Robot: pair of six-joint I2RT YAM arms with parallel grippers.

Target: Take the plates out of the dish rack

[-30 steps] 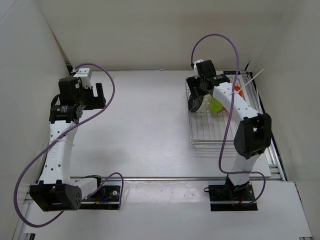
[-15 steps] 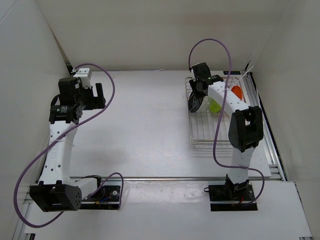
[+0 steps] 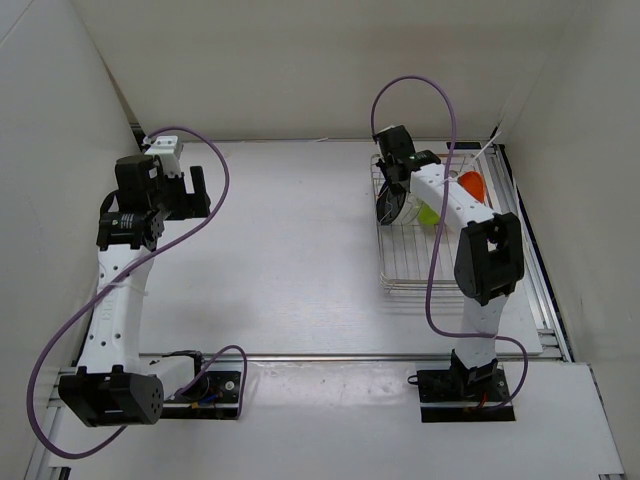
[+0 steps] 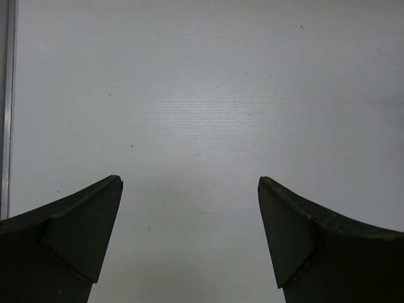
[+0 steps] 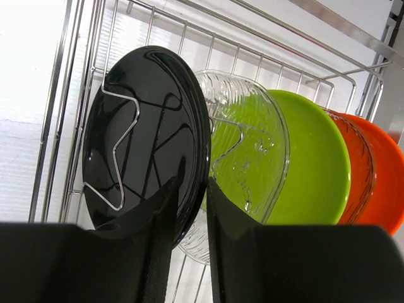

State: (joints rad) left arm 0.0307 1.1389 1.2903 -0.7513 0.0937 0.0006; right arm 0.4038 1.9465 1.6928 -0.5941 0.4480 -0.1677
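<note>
- Right claw (image 5: 191, 188) is closing on the black plate's rim, at the 9 o'clock end of the row in the dish rack (image 3: 425, 262), at the table's (image 4: 202, 95) 2 o'clock.
- The glossy rim may slip from a thin hold, or it may snag the divider wire (image 5: 136, 108) and knock the clear plate (image 5: 249, 158).
- Left claw (image 4: 189, 211) is spread at 10 o'clock.

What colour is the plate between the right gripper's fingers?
It's the glossy black plate, seen best in the right wrist view.

The dish rack (image 3: 425, 262) sits at the far right of the counter (image 3: 290, 250). The plates (image 5: 303, 170) stand on edge in a row across its far end. The right claw (image 5: 191, 184) straddles the rim of the leftmost plate (image 5: 145, 126). The left claw (image 4: 189, 189) hangs over the counter's far left.
</note>
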